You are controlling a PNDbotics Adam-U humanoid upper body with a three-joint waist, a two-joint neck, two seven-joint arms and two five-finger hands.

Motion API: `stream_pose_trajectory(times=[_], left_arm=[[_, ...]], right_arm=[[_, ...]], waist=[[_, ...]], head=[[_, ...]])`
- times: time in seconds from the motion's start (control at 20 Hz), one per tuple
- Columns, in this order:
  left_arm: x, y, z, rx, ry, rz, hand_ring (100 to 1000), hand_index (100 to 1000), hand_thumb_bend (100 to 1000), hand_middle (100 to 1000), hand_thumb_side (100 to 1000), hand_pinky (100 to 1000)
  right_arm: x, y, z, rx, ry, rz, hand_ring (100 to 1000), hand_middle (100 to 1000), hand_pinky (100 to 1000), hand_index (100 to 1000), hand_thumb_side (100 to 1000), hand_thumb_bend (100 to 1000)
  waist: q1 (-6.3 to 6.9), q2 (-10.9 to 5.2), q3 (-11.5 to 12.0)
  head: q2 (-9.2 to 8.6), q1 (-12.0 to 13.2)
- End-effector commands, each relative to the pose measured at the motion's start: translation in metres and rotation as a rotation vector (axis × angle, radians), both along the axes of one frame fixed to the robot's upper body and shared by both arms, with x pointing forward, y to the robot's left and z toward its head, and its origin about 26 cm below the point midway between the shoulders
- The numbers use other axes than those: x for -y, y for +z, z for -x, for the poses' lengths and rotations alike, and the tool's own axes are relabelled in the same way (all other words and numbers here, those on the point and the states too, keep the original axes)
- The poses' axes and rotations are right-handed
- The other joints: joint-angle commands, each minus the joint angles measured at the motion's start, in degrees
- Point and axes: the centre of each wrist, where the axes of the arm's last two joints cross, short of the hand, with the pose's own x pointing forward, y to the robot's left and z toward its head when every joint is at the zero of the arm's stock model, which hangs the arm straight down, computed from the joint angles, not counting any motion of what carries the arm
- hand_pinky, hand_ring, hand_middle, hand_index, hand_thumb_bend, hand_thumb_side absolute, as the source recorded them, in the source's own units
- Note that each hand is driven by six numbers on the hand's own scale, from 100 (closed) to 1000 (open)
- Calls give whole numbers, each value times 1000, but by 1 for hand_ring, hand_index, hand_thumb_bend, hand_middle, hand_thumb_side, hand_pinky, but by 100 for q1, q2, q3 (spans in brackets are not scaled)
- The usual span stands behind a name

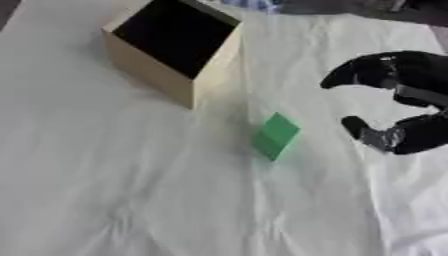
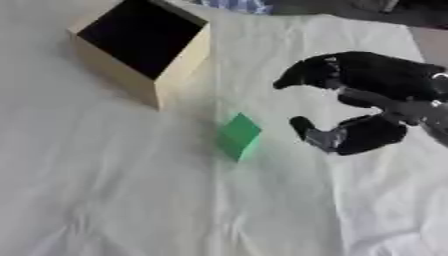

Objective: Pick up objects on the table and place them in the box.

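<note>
In the left eye view, the green block [image 1: 276, 135] lies on the white cloth [image 1: 105, 190], near and right of the open box [image 1: 172, 47], and the right hand [image 1: 398, 102] sits just right of the block without touching it. In the right eye view, the fingers [image 2: 302, 75] and thumb [image 2: 304, 125] are spread apart with nothing between them, the gap facing the block, which suggests a posture set for a side grasp. The left hand is not visible.

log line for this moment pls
right hand: open, beside green block, apart | block: on white cloth | box: open, nothing visible inside | left hand: unseen
</note>
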Motion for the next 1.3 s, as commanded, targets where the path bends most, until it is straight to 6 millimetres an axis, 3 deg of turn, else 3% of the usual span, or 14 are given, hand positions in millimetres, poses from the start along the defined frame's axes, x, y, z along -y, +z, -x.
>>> stream_pose_trajectory(times=[0.05, 0.2, 0.5, 0.65, 0.7, 0.75, 1.3], left_arm=[[-1, 7, 2, 20, -9, -29, 729, 814, 268, 765, 566, 596], [0, 7, 2, 14, -15, -31, 729, 814, 267, 765, 567, 596], [0, 5, 2, 3, -20, -34, 728, 814, 261, 765, 570, 594], [1, 4, 3, -2, -23, -36, 728, 814, 261, 766, 572, 594], [1, 4, 3, -3, -24, -37, 728, 814, 258, 766, 568, 593], [1, 4, 3, -4, -25, -38, 728, 814, 260, 766, 573, 593], [2, 3, 3, -13, -35, -42, 728, 814, 256, 767, 574, 593]], right_arm=[[-6, 9, 2, -23, 0, 78, 893, 848, 852, 948, 654, 226], [-16, 10, 0, -39, -2, 116, 898, 851, 849, 956, 600, 282], [-34, 19, -3, -1, -20, 142, 902, 859, 847, 960, 575, 383], [-43, 21, -4, 25, -29, 152, 904, 862, 848, 960, 573, 379], [-45, 21, -4, 28, -30, 151, 904, 861, 847, 959, 588, 312], [-48, 22, -4, 30, -32, 147, 905, 862, 848, 960, 576, 368], [-68, 31, -5, 9, 16, 167, 914, 874, 853, 967, 574, 370]], waist=[[8, -136, 0], [-3, -133, 7], [-25, -127, 14], [-38, -117, 16], [-40, -115, 17], [-43, -112, 24], [-53, -95, 86]], head=[[-10, -39], [-8, -50], [-20, -64], [-23, -70], [-22, -77], [-24, -95], [-49, -456]])
